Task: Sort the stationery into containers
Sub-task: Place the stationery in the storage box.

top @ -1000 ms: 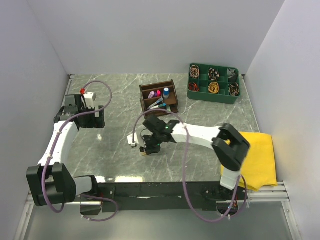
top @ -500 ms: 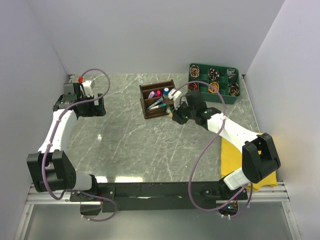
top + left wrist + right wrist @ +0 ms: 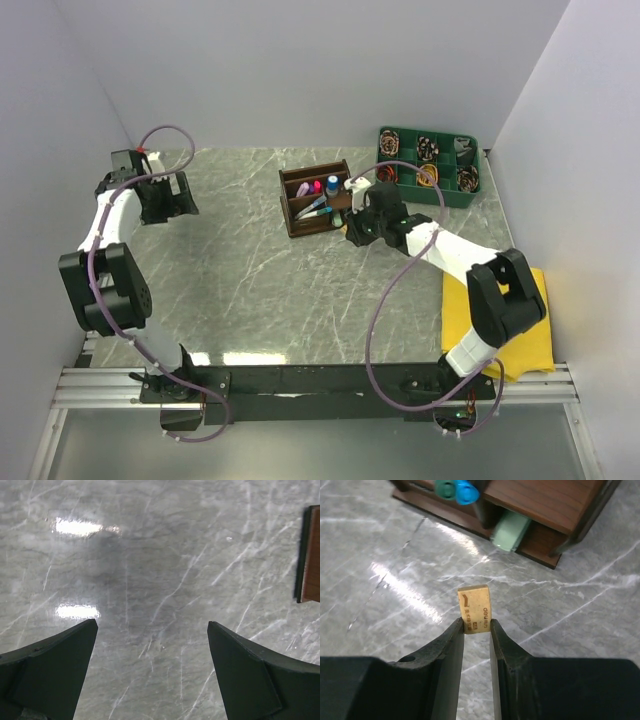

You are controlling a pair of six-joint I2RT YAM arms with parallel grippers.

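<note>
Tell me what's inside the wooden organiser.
Inside the wooden organiser: pink marker, blue-capped marker, pens, and a pale green eraser in a lower slot. Compartment bottoms are hidden; the tan eraser is outside, in the right gripper.

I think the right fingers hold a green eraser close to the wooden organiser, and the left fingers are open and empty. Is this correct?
Only the colour is wrong: the eraser held by the right fingers is tan, not green, as the right wrist view shows. It is close to the wooden organiser, and the left fingers are open and empty.
</note>
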